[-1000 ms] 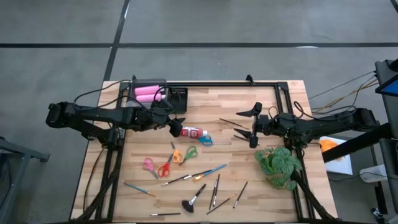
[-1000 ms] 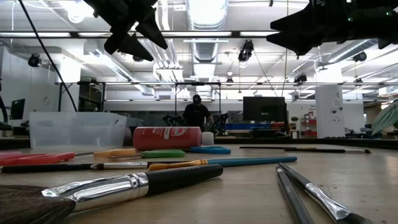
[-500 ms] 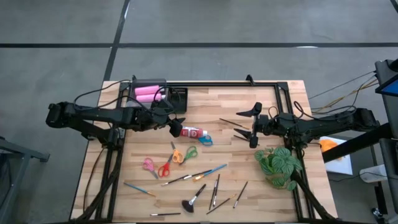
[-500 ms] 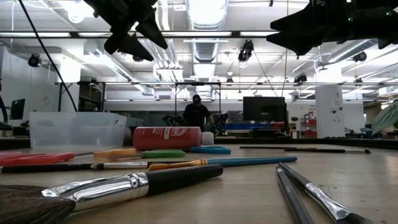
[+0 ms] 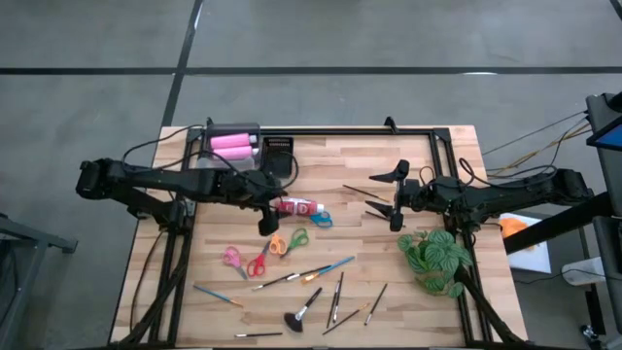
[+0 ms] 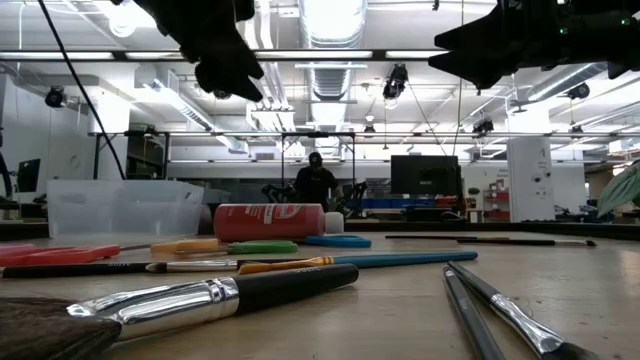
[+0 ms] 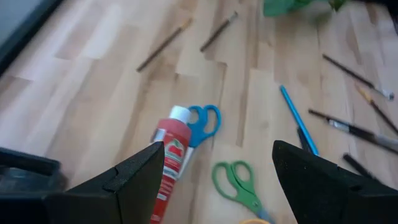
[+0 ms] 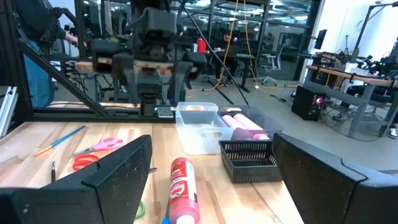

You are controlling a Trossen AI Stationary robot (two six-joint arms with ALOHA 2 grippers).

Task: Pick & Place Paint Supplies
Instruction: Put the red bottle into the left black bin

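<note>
1. Over the middle of the wooden slat table (image 5: 418, 156), the left gripper (image 5: 265, 216) hangs above the red paint tube (image 5: 296, 206), fingers spread and holding nothing; its wrist view shows the tube between the two dark fingers.
2. Right gripper (image 5: 396, 199) hovers near the table's right half, fingers wide apart and holding nothing, just beside two thin dark brushes (image 5: 362, 192).
3. One red tube with a white cap lies on the wood, cap end touching or just beside the blue-handled scissors (image 5: 322, 218).
4. Scissors counted: five pairs. Blue by the tube; green pair and orange pair (image 5: 290, 240) just below it; red pair (image 5: 259, 262) and pink pair (image 5: 233, 258) to the left of those.
5. Pink paint bottles (image 5: 229, 145): two, lying side by side inside the dark grey plastic tub (image 8: 198, 127) at the table's far left corner.
6. One black mesh tray (image 8: 249, 161) sits just beside the tub.
7. Brushes on the near part of the table: one long blue-handled brush (image 5: 328, 266), one short blue one with an orange tip (image 5: 218, 295), one fat fan-headed black brush (image 5: 300, 312), and several thin dark ones (image 5: 336, 297); exact count of these I cannot tell.
8. One green leafy plant (image 5: 434, 259) stands at the right edge, near the right arm.
9. Across the room, beyond the table, one person (image 6: 317, 183) stands.
</note>
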